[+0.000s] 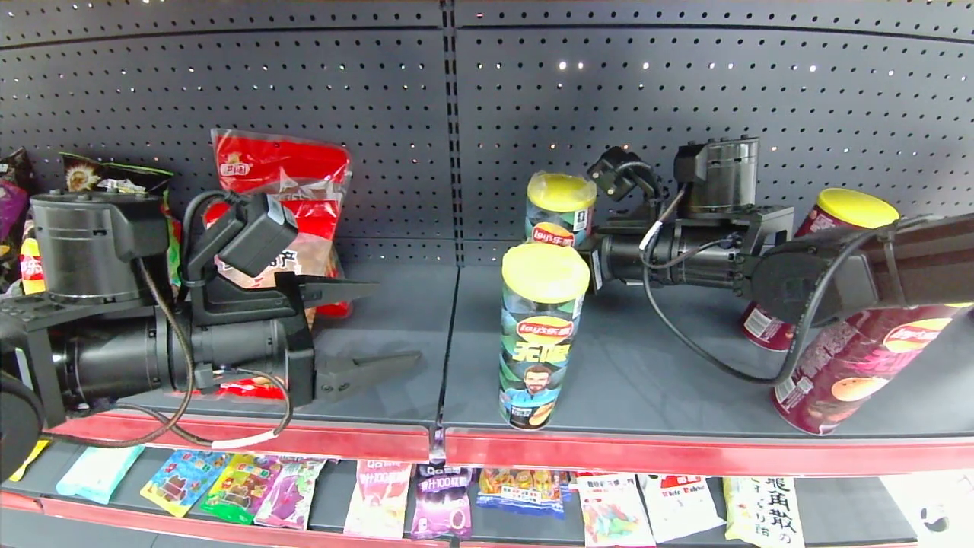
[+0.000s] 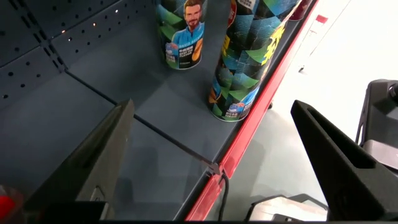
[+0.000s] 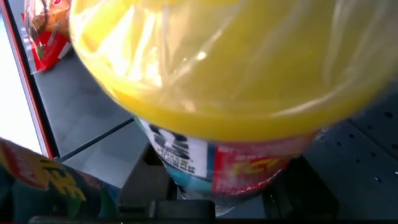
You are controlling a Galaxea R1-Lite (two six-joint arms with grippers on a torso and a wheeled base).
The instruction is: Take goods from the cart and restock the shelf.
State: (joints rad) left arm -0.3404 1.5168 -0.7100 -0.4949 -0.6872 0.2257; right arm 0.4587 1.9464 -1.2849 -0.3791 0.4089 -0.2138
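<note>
Shelf [image 1: 647, 358], upper tier, grey deck with a red front lip. Left gripper [image 1: 396, 323]: fingers spread wide, nothing between them, hovering over the left bay just in front of a red snack bag [image 1: 285, 183]. Right gripper [image 1: 592, 255]: closed around the rear green can [image 1: 561, 207], which is yellow-lidded and upright. Front green can [image 1: 542, 335]: stands at the lip, directly ahead of the rear one. Dark red cans [image 1: 852, 365], two: far right, partly hidden by the right arm.
</note>
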